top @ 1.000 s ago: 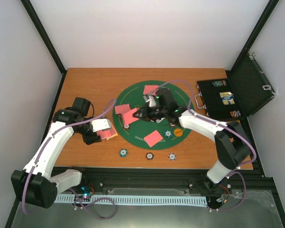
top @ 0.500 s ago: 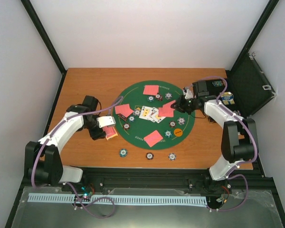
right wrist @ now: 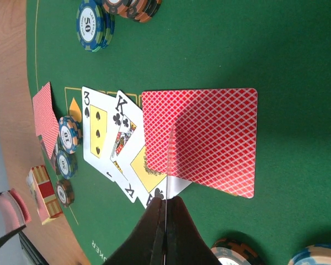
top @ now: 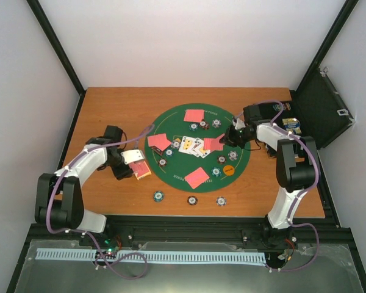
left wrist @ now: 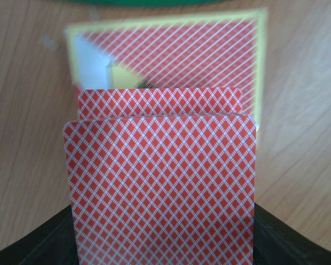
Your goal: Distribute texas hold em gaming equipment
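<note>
Both arms loaded: right end effector [right wrist: 165, 203] clenched on edge-on card [right wrist: 166, 160], face-up row [right wrist: 107, 138] just beyond, mat [right wrist: 237, 49] centre; left end effector [top: 135, 160] grasps deck [left wrist: 160, 187] off mat's left rim.

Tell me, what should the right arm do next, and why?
Probably open the right end effector: it looks shut on a thin card held edge-on right over the red-backed card lying on the green mat, so it should drop there.
</note>
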